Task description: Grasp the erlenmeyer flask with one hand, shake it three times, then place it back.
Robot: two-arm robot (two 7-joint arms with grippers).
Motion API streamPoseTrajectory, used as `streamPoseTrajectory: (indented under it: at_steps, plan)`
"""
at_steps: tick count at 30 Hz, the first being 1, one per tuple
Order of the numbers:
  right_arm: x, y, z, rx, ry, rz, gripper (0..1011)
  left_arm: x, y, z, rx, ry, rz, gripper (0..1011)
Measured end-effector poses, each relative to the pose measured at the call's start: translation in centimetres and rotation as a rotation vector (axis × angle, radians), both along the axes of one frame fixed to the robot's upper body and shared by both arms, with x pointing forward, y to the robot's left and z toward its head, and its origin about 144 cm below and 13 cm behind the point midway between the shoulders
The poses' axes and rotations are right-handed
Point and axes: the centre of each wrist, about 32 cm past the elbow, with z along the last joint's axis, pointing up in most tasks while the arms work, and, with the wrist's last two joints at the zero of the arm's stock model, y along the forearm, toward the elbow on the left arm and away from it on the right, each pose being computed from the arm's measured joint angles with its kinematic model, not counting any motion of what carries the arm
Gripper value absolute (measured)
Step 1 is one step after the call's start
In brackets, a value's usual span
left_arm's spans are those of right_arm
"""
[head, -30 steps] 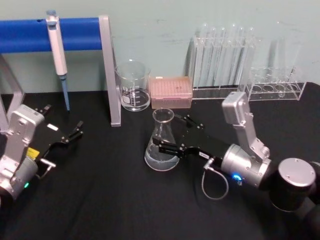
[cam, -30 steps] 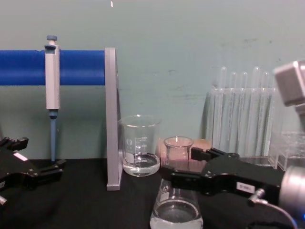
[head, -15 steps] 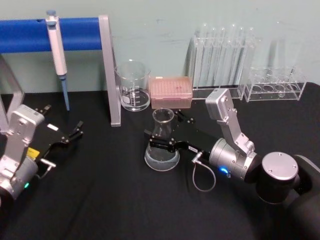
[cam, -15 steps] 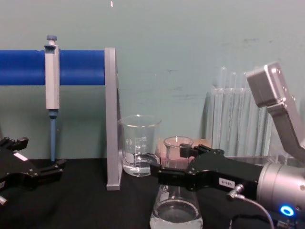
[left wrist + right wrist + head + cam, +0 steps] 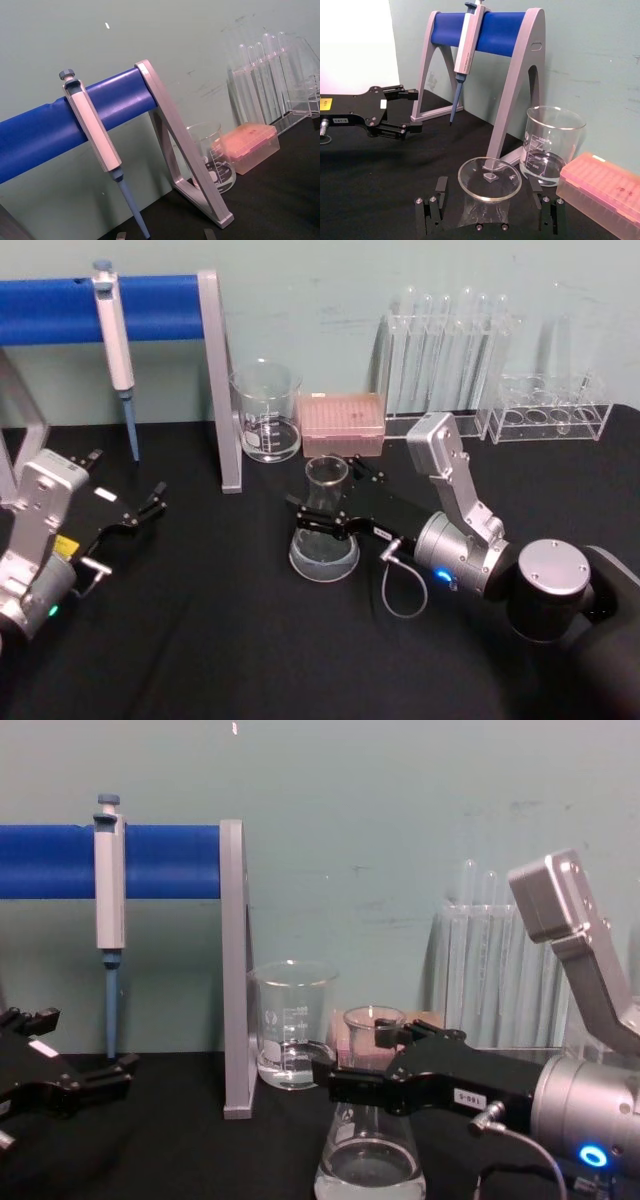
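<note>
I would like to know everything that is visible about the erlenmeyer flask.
The erlenmeyer flask is clear glass: a wide conical body, a narrow neck and a flared round rim, with faint white markings. A shallow layer of clear liquid lies in its bottom. It stands upright on the black table, in front of the pink box and the beaker. The open right hand straddles its neck; the right wrist view shows gaps on both sides, so nothing seems to grip it.
</note>
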Motion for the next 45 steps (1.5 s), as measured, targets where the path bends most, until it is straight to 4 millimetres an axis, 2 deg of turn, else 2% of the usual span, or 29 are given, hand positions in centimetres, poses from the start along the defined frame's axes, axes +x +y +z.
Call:
streamPoseTrajectory:
  at_steps: [6, 9, 13, 16, 17, 20, 21, 27, 36, 40, 45]
  plan:
    - [0.0, 0.0, 0.0, 0.000, 0.000, 0.000, 999, 0.0, 0.0, 0.0, 0.000, 0.000, 0.000, 1001]
    - [0.0, 0.0, 0.0, 0.000, 0.000, 0.000, 953, 0.0, 0.0, 0.0, 0.000, 0.000, 0.000, 1001]
    - [0.0, 0.0, 0.0, 0.001, 0.001, 0.000, 869, 0.0, 0.0, 0.0, 0.000, 0.000, 0.000, 1001]
    - [0.0, 0.0, 0.0, 0.001, 0.001, 0.000, 762, 0.0, 0.0, 0.0, 0.000, 0.000, 0.000, 1001]
    - [0.0, 0.0, 0.0, 0.001, 0.001, 0.000, 762, 0.0, 0.0, 0.0, 0.000, 0.000, 0.000, 1001]
    - [0.0, 0.0, 0.0, 0.001, 0.001, 0.000, 668, 0.0, 0.0, 0.0, 0.000, 0.000, 0.000, 1001]
    - [0.0, 0.0, 0.0, 0.001, 0.001, 0.000, 606, 0.0, 0.0, 0.0, 0.000, 0.000, 0.000, 1001]
    - [0.0, 0.0, 0.0, 0.002, 0.002, 0.000, 453, 0.0, 0.0, 0.0, 0.000, 0.000, 0.000, 1001]
    - [-0.1, -0.1, 0.0, 0.005, 0.002, -0.001, 450, 0.0, 0.0, 0.0, 0.000, 0.000, 0.000, 1001]
    - [-0.3, -0.1, 0.6, 0.019, -0.006, -0.007, 450, 0.0, 0.0, 0.0, 0.000, 0.000, 0.000, 1001]
    - [-0.9, -0.3, 2.4, 0.040, -0.021, -0.038, 450, 0.0, 0.0, 0.0, 0.000, 0.000, 0.000, 1001]
